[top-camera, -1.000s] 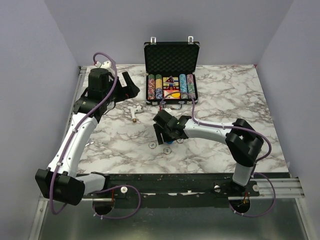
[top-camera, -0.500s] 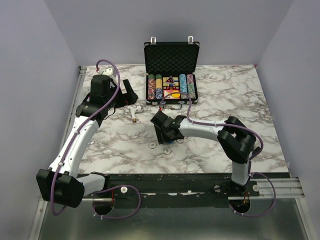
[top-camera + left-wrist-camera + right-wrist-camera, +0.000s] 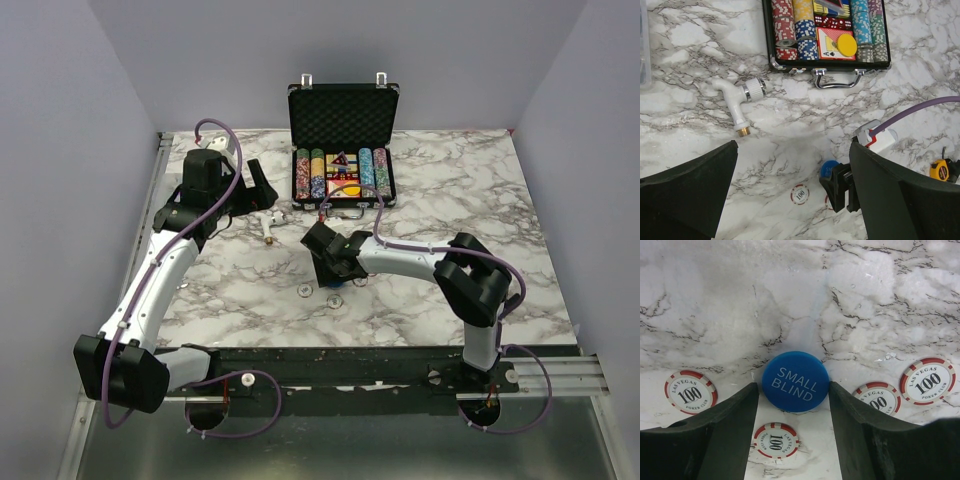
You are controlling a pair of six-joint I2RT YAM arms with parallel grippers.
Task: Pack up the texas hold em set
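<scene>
The black briefcase [image 3: 343, 115] stands open at the back, with chip rows [image 3: 805, 30], a red card box [image 3: 827, 47] and a yellow disc [image 3: 846, 45] inside. My right gripper [image 3: 792, 387] is low over the table, open. Its fingers [image 3: 735, 430] stand close on both sides of the blue SMALL BLIND disc [image 3: 795, 381], which lies flat; a thin gap shows on the left side. Several loose whitish 100 chips [image 3: 690, 392] lie around it, one between the fingers [image 3: 775, 440]. My left gripper [image 3: 793, 150] is open and empty above the table, left of the case.
A white plastic tap [image 3: 737, 102] [image 3: 268, 222] lies on the marble between the left gripper and the case. A yellow-and-black tape measure [image 3: 940, 170] sits at the right. The right arm's purple cable [image 3: 920, 107] runs across the table in front of the case.
The right gripper has shifted slightly left and lower over the loose chips. The left gripper has moved a little lower, toward the white tap.
</scene>
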